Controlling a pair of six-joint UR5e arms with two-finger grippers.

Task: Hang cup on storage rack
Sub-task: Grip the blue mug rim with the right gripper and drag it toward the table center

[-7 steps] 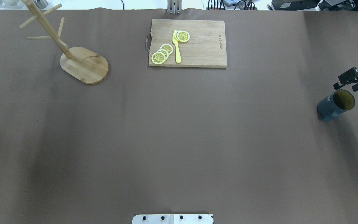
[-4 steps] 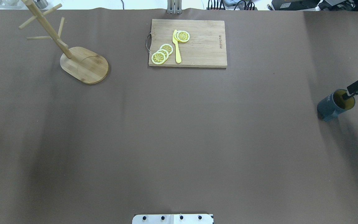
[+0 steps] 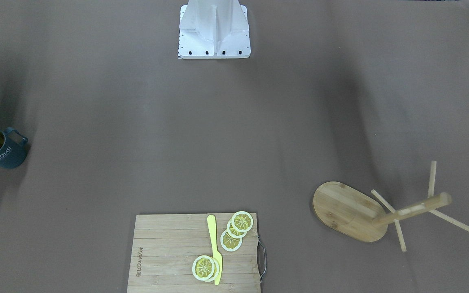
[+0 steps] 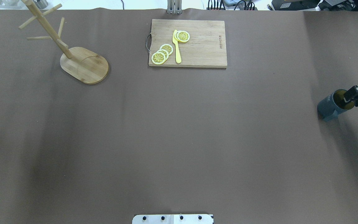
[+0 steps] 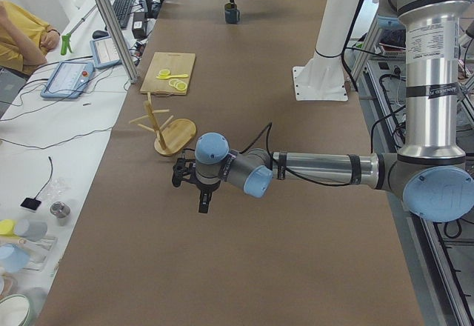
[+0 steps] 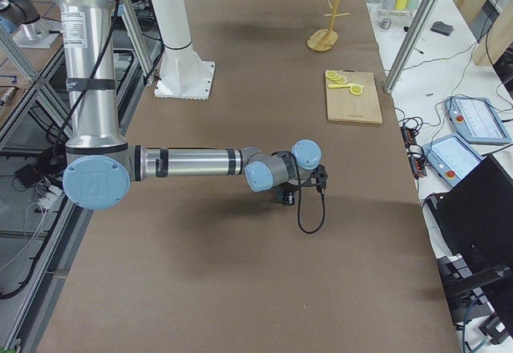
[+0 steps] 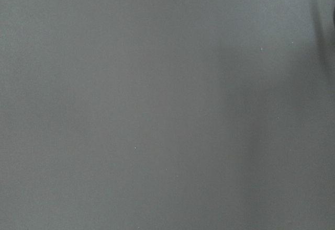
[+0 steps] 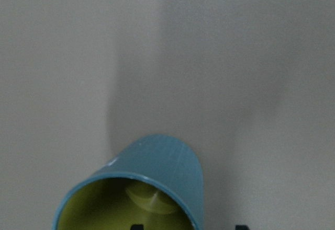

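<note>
1 right hand [image 4: 352, 97], item in use: it stands low over the cup [image 4: 328, 107] with its jaws moderately apart and astride the cup's wall. The right wrist view shows 1 of the dark fingertips [image 8: 137, 227] inside the yellow interior and the other outside, with a gap on each side of the wall, so nothing is gripped yet. 1 cup, dark blue-grey, upright on the worktop [image 4: 179, 140] near the edge on the robot's right; its loop handle is turned away from the hand. Step in hand, as judged: the grasp by the rim, at the point of closing. Next move, as judged: bring the jaws together on the wall without tipping the cup, lift it clear, then carry it the full width of the worktop and turn it so the handle can thread over a peg. 1 left hand [image 5: 198, 181], idle above bare worktop on the robot's left; its jaws are wide apart. 1 storage rack [image 4: 85, 67], upright, oval base, pegs bare, at the far corner on the robot's left and well apart from the cup. 1 cutting board [image 4: 204, 46], far centre, carrying lemon slices [image 4: 158, 57] and a yellow knife [image 4: 176, 49].
</note>
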